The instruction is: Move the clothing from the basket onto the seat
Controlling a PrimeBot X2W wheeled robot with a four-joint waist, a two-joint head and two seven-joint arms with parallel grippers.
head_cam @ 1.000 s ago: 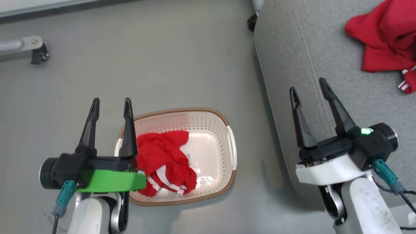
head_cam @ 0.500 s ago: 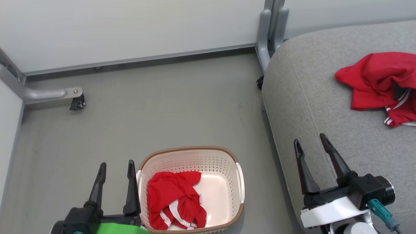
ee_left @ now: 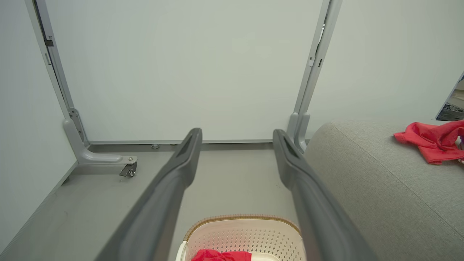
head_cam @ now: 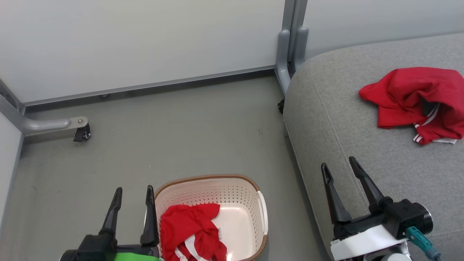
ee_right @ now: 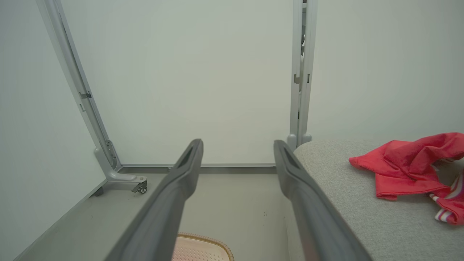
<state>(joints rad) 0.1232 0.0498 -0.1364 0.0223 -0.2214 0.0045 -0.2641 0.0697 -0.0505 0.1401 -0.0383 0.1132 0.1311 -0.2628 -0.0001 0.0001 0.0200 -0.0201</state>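
We took the basket (head_cam: 212, 178) on the grey floor (head_cam: 174, 134) as our mark. Inside it, bunched against its left wall, lay a red garment (head_cam: 188, 228) with white stripes. Just left of the basket hung the left gripper (head_cam: 133, 190), its two fingers spread apart and holding nothing (the inner finger stood close by the basket's brown rim). Right of the basket rose the seat (head_cam: 337, 119), and on its top, well beyond the basket and to its right, lay a red heap (head_cam: 409, 96) with white trim. The right gripper (head_cam: 338, 163), likewise spread and empty, hovered right of the basket over the seat's near edge.
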